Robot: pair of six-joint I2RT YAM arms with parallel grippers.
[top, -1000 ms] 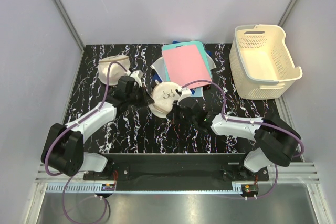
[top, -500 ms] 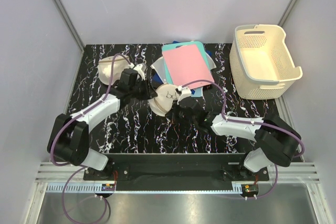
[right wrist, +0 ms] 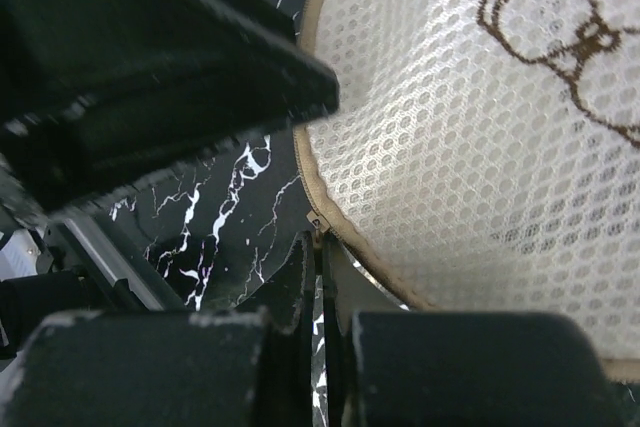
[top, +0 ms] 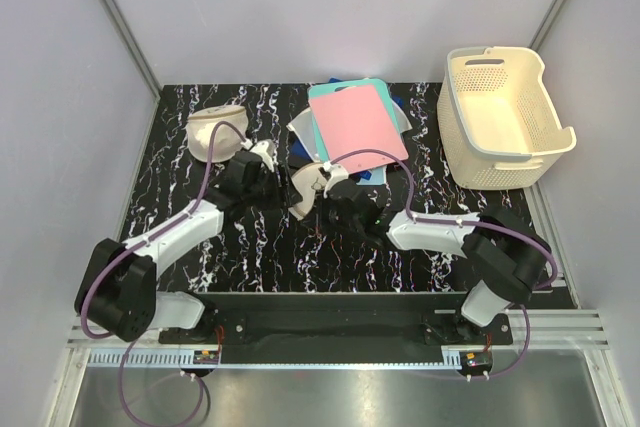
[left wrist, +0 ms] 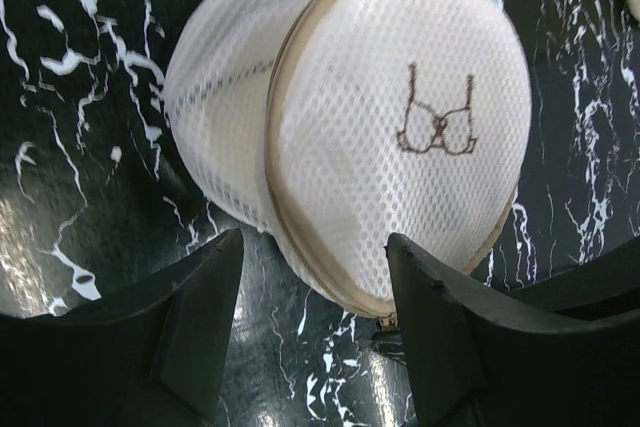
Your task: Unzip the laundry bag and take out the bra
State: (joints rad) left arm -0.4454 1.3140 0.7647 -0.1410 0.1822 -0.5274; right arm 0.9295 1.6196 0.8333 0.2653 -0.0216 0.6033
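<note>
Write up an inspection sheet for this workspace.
Surface: black white-veined table.
Job's things: laundry bag tipped onto its rim, visible zipper stretch closed; bra: nothing seen outside the bag.
Clutter: plain cream pouch, pink sheet on a stack, cream basket.
Grippers: left gripper open, straddling the bag's rim; right gripper shut at the rim zipper.
Cables: purple cables along both arms.
Surroundings: pale walls.

Tilted laundry bag (top: 308, 185) between left gripper (top: 275, 179) and right gripper (top: 328, 205), cream basket (top: 500, 162) at right
</note>
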